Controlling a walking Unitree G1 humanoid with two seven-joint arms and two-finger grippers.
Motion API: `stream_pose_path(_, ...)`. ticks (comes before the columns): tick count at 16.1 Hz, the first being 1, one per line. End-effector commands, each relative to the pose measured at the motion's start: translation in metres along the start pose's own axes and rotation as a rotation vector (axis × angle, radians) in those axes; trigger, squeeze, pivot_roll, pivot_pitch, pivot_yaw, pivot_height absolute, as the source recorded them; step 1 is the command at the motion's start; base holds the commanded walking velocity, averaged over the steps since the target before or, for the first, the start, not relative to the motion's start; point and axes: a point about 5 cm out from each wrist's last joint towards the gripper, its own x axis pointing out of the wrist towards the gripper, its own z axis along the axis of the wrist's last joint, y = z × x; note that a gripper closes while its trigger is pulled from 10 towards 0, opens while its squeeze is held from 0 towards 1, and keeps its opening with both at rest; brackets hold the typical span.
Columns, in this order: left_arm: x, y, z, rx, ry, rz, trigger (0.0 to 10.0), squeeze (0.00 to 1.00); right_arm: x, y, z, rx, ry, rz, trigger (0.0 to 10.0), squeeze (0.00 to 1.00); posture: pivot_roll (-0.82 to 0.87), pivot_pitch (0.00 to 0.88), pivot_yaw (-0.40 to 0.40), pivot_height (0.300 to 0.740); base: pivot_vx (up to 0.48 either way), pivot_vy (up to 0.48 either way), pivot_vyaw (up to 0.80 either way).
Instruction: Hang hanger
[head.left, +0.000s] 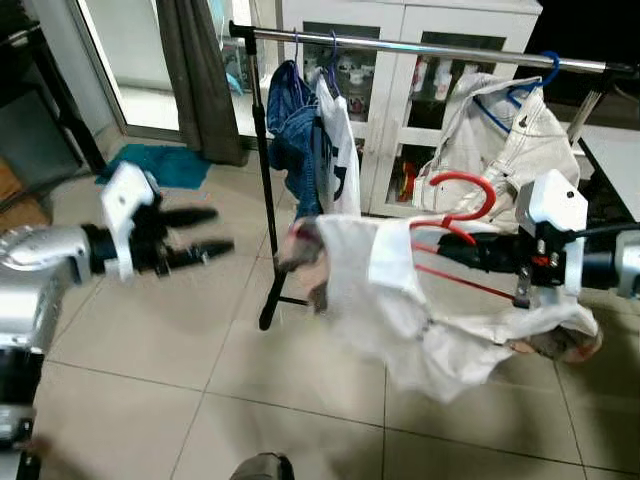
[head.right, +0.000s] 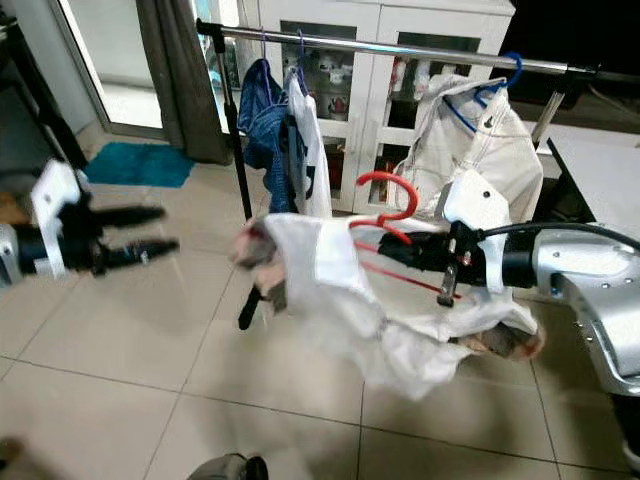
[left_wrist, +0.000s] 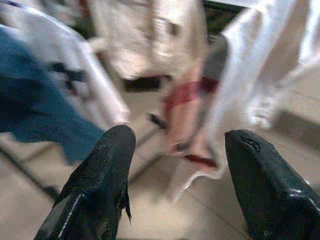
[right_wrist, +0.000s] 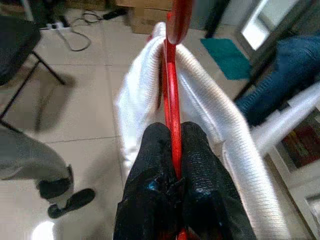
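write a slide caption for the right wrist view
Right hand shut on red hanger carrying a white garment.

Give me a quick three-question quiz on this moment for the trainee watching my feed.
1. True or false: the right gripper is shut on the red hanger.
2. Which colour is the hanger already hooked on the rail above the cream garment? A) blue B) green C) yellow
3. Fill in: the left gripper is held out with its fingers ____ and nothing between them.

Key:
1. True. The fingers pinch the hanger, which carries a white shirt.
2. A, the blue hanger.
3. open
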Motion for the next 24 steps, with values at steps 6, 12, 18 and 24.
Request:
stream_pose_path(6,0.03,-0.013,-0.009,0.04,0.032,-0.149,10.0,0.0,-0.005,0.009,0.015,-0.054,-0.044,0.066,10.0,0.0,-0.01,0.0,0.01,0.74,0.0,0.0,0.0)
stream_pose_path(12,0.029,-0.006,-0.019,0.034,0.05,-0.118,0.0,0.0,-0.01,0.018,0.024,-0.058,-0.075,0.09,10.0,0.0,-0.02,0.0,0.026,0.74,0.0,0.0,0.0)
stream_pose_path(18,0.033,-0.009,-0.018,0.028,0.023,-0.182,0.0,0.0,-0.007,0.022,0.024,-0.048,-0.084,0.109,10.0,0.0,-0.01,0.0,0.021,0.74,0.0,0.0,0.0)
stream_pose_path(24,0.03,-0.01,-0.022,-0.002,0.02,-0.195,0.0,0.0,-0.007,0.022,0.023,-0.041,-0.088,0.107,10.0,0.0,-0.01,0.0,0.019,0.74,0.0,0.0,0.0)
